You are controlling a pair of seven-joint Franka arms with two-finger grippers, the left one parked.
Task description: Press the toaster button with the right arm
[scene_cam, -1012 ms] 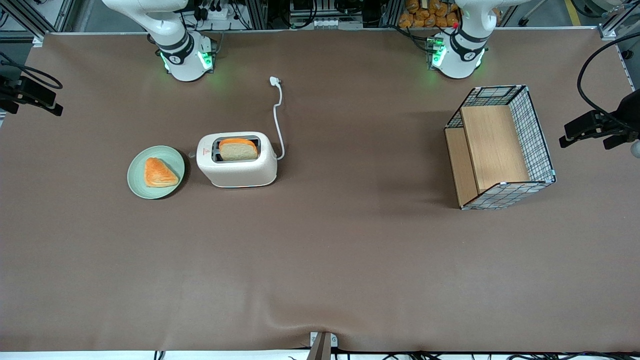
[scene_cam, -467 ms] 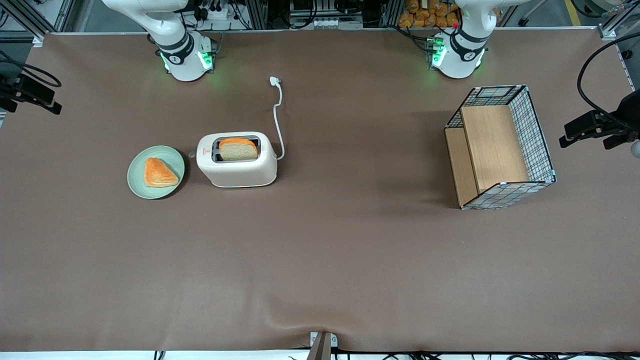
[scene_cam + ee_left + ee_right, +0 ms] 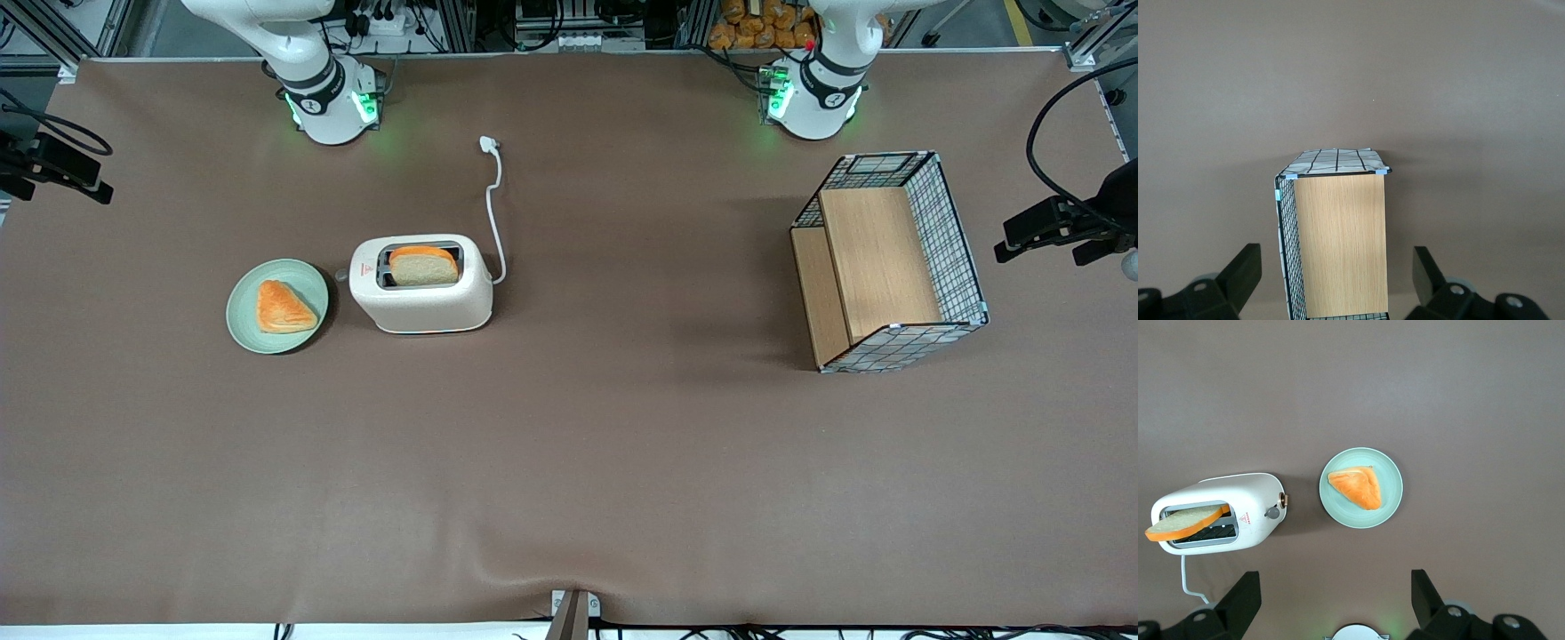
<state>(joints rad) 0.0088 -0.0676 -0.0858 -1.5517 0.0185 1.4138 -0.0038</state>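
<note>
The cream-white toaster [image 3: 422, 298] stands on the brown table with a bread slice [image 3: 424, 267] in its slot. It also shows in the right wrist view [image 3: 1251, 503], bread slice [image 3: 1185, 523] sticking out. The small grey toaster button [image 3: 1273, 513] protrudes from the narrow end facing the green plate [image 3: 1338, 512]; in the front view the button [image 3: 341, 275] sits between toaster and plate. My right gripper [image 3: 1335, 577] hangs high above the table, open and empty, far above the button. It shows as a black shape [image 3: 64, 182] at the front view's edge.
The green plate [image 3: 238, 313] holds an orange pastry [image 3: 283, 307] beside the toaster. The white cord [image 3: 492, 209] runs from the toaster toward the arm bases, ending in a plug [image 3: 486, 142]. A wire basket with wooden shelves [image 3: 889, 258] stands toward the parked arm's end.
The right gripper has shifted only a few pixels at the frame edge. Toaster, bread, plate and basket have not moved.
</note>
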